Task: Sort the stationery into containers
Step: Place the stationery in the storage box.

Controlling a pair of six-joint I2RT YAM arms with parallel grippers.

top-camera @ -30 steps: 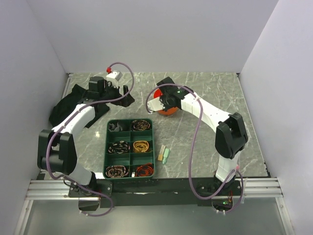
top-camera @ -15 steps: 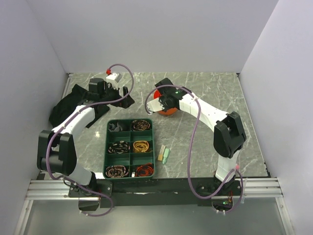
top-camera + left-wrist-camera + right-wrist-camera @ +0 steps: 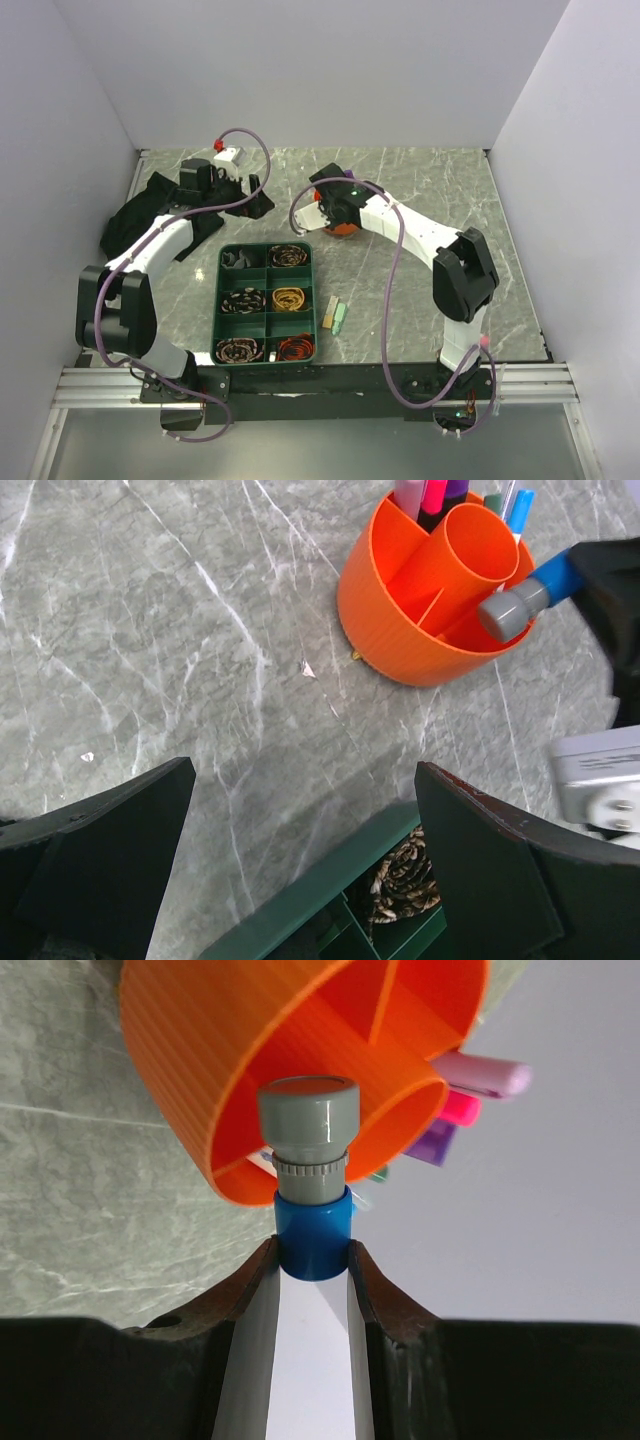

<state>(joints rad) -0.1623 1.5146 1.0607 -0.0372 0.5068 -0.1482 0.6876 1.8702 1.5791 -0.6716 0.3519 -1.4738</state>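
Far left: a black cloth [image 3: 135, 215] is bunched against the left edge of the tabletop [image 3: 440, 190].

Left gripper [image 3: 303, 770]: jaws spread wide, nothing between them, hanging over bare marble. Its open side faces the orange desk pot [image 3: 390, 620].

Green compartment tray [image 3: 267, 245]: lies near the front, and its far rim is just under the left jaws. A strip of bare marble separates the tray from the pot.

Pale green and beige eraser blocks [image 3: 336, 315]: side by side, just right of the tray, with their long axes running front to back.

Pot: upright, at mid-tabletop. Pink, purple and blue pens stand in its far sections.

Right gripper [image 3: 313, 1255]: jaws pinch a blue marker [image 3: 312, 1235] by its barrel. The long axis runs in line with the jaws, tilted, with the grey cap [image 3: 308, 1120] leading towards the pot's mouth, over the section beside the central tube (contact with the rim cannot be told).

Right of the pot, bare marble runs to the tabletop's right edge.
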